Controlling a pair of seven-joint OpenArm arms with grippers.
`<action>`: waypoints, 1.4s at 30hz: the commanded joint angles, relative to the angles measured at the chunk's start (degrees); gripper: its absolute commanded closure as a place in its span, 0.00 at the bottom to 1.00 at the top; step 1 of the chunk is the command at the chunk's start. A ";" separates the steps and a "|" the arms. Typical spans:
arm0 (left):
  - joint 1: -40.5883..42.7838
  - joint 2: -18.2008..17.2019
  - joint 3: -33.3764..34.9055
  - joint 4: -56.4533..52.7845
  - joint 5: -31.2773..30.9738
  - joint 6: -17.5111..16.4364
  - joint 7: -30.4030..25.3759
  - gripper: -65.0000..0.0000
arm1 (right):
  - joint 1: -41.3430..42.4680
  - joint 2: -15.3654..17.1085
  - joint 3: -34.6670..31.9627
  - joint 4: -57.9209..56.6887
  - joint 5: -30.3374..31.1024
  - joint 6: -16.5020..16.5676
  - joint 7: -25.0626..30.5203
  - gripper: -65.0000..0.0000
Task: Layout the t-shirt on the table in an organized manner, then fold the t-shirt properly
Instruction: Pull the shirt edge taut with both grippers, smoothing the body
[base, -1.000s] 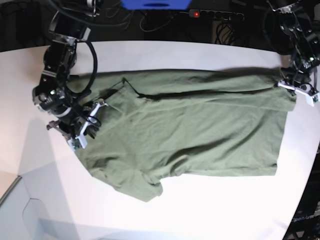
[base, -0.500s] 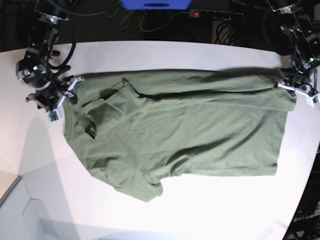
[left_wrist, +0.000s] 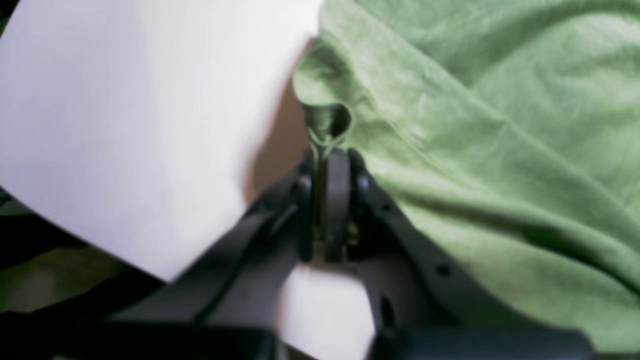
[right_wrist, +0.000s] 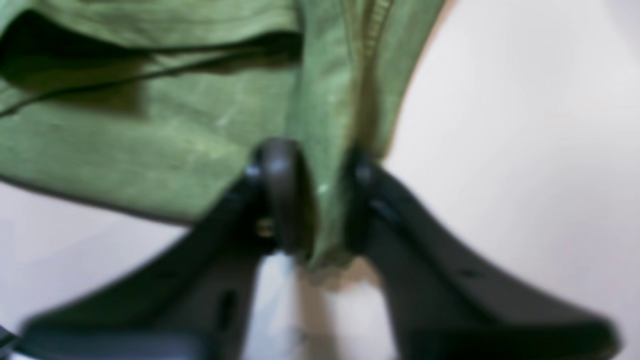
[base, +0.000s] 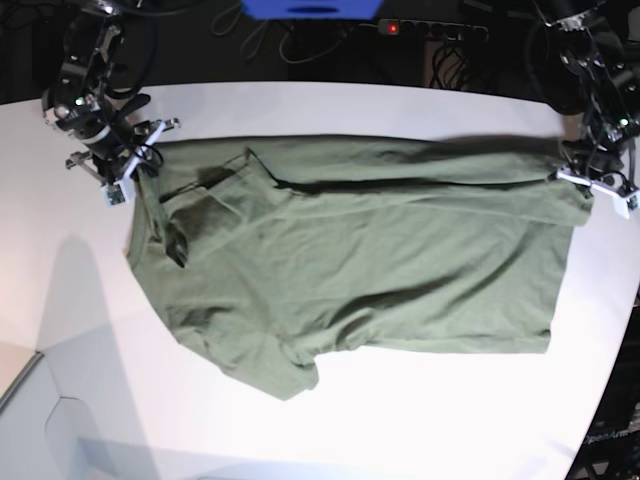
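Your left gripper (left_wrist: 327, 150) has its jaws clenched on a thin pinch of the t-shirt (base: 350, 250); in the left wrist view only a small loop of hem sticks out above the fingertips, lower centre of the frame. That bite is shallow, so a hard pull could slide the cloth straight out. Your right gripper (right_wrist: 312, 200) has cloth between its fingers (right_wrist: 277, 190) in the right wrist view, a doubled seam running up from the jaws, but the frame is blurred and you cannot tell whether they have fully closed on it. If they are only half closed, tensioning now may drop that corner.

In the base view the shirt lies across the middle of the table (base: 320, 105), the right gripper (base: 125, 175) at its upper-left corner and the left gripper (base: 590, 175) at its upper-right corner. The left third is bunched, with a dark fold and a sleeve flopped toward the lower centre. Stretching with layers caught together could lock those wrinkles in, and the right-hand corner sits near the table's curved edge.
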 joint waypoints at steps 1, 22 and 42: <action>-0.37 -0.96 -0.25 0.83 -0.05 0.15 -0.94 1.00 | -0.92 0.71 1.04 0.39 -1.49 -0.05 -1.88 0.95; 3.94 -0.87 -0.16 1.80 -0.58 0.15 -0.41 0.99 | -6.46 -0.52 7.29 0.83 -1.31 -0.05 -1.88 0.85; 7.02 -0.70 -0.51 8.21 -0.67 0.06 1.00 0.57 | -5.49 -4.65 13.18 12.61 -1.31 -0.05 -2.15 0.54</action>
